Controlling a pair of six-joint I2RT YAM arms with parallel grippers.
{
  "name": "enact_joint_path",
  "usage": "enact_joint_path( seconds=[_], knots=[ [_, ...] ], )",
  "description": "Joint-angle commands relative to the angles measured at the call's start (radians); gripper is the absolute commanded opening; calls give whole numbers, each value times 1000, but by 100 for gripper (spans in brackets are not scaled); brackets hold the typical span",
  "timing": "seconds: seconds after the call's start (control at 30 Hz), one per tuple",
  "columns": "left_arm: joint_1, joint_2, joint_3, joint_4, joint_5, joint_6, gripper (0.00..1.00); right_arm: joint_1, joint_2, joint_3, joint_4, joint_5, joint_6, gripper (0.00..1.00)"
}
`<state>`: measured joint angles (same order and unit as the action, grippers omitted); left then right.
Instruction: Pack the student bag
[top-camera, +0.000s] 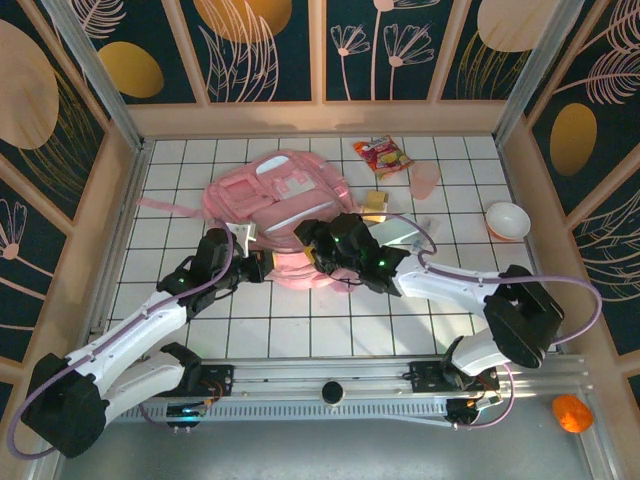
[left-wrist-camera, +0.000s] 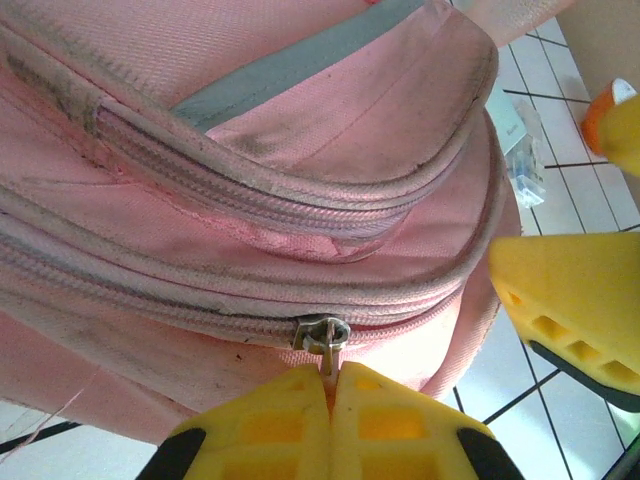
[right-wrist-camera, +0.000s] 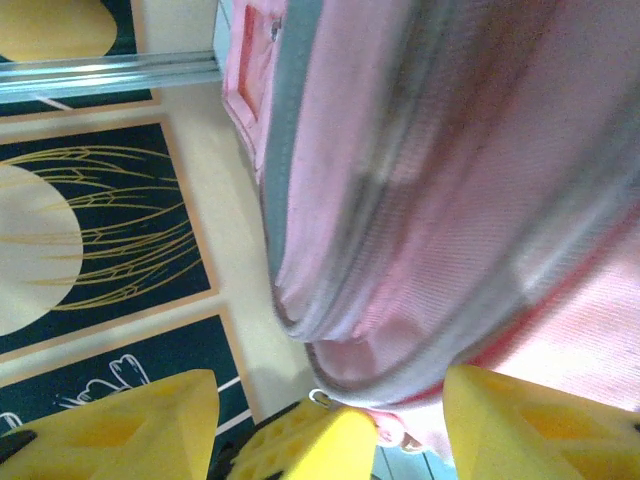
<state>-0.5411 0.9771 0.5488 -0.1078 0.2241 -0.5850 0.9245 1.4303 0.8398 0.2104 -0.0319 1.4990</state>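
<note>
The student bag, a large soft pink backpack, lies flat in the middle of the tiled table. My left gripper is at its near edge, shut on the metal zipper pull of a pocket zip; the yellow fingers meet tightly around the tab. My right gripper stands open just to the right of it. Its two yellow fingers are wide apart, with my left gripper's shut fingers seen between them, untouched by either pad. One right finger shows beside the bag in the left wrist view.
Behind the bag on the right lie a red and yellow snack packet, a pink cup and a small yellow item. A white bowl sits at the right edge. Wooden walls enclose the table.
</note>
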Motion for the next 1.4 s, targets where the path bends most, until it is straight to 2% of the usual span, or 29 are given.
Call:
enact_joint_path(
  seconds=[0.0, 0.17, 0.57, 0.83, 0.9, 0.97, 1.07, 1.1, 1.17, 1.37],
  knots=[
    [2, 5, -7, 135, 13, -41, 0, -4, -94, -50, -74, 44, -2, 62],
    [1, 5, -7, 160, 24, -58, 0, -13, -107, -66, -34, 44, 1, 63],
    [1, -29, -28, 184, 117, -44, 0, -63, 14, 1, 115, 15, -15, 61],
    [0, -26, -19, 134, 129, 6, 0, -104, 97, 75, 142, -13, -59, 52],
    [1, -22, -13, 124, 124, 12, 0, -114, 124, 87, 155, -29, -63, 48],
    [1, -15, -2, 101, 100, 11, 0, -120, 146, 102, 162, -48, -78, 34],
    [2, 9, 29, -5, -30, 18, 0, -130, 157, 125, 138, -93, -128, 13],
    [7, 18, 35, -40, -76, 23, 0, -136, 151, 123, 135, -115, -149, 8],
    [37, 31, 30, -61, -89, 29, 0, -159, 133, 123, 117, -188, -202, 0],
    [119, 62, 36, -58, -144, 63, 0, -235, 61, 186, -54, -354, -374, 0]
  ],
)
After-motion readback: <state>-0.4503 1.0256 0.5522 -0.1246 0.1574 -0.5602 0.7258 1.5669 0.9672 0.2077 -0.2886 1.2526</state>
